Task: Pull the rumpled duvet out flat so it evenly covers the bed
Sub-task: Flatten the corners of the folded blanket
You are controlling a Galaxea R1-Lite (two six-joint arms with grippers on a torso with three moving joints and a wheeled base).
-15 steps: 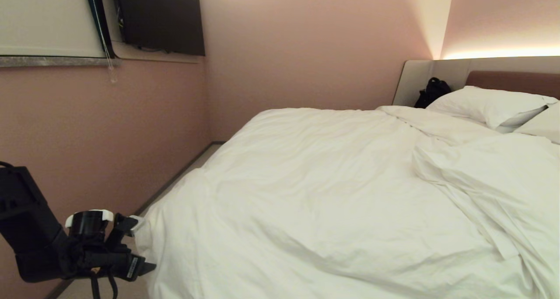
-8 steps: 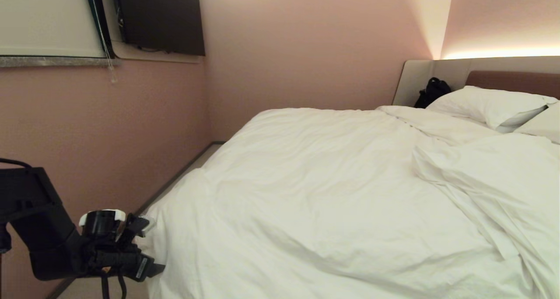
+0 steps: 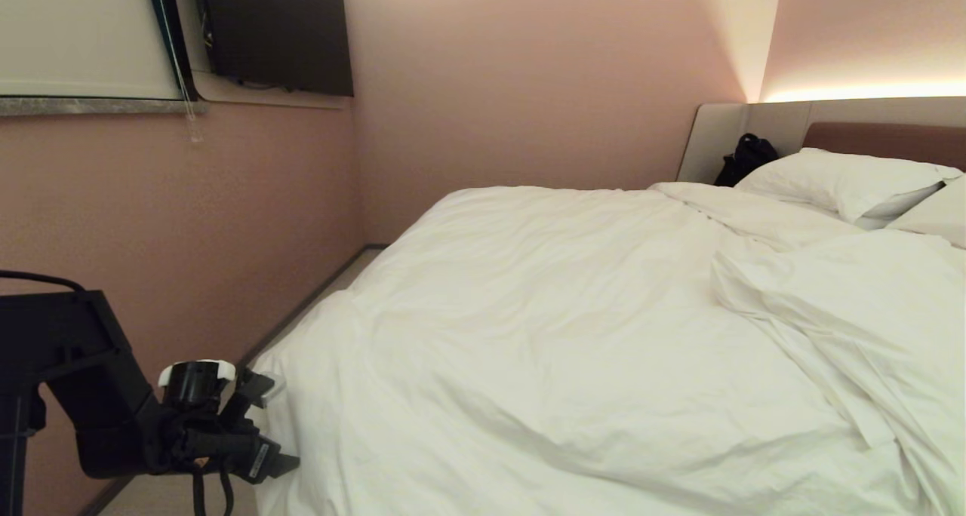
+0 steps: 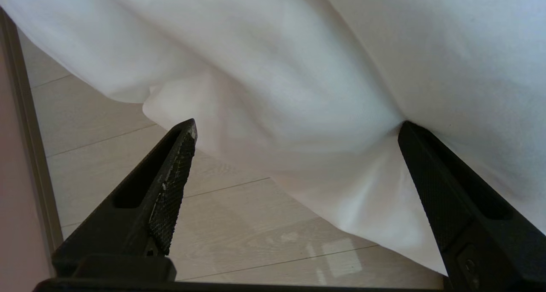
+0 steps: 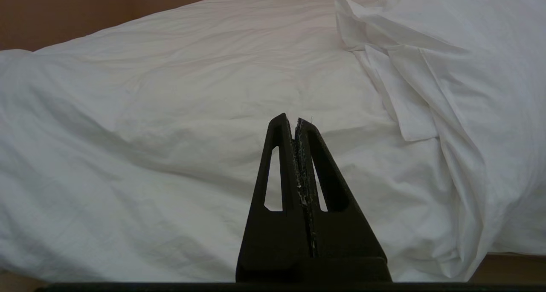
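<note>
Your left gripper (image 4: pixel 294 129) gapes wide at the bed's near-left corner; the puffy white wrinkled duvet (image 4: pixel 298 83) may slip free unless you close deeper.

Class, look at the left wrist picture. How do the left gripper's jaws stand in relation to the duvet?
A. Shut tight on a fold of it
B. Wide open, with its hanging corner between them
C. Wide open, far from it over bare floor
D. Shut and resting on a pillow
B: the left gripper has its jaws spread wide, and the duvet corner hangs down between them above the floor.
</note>
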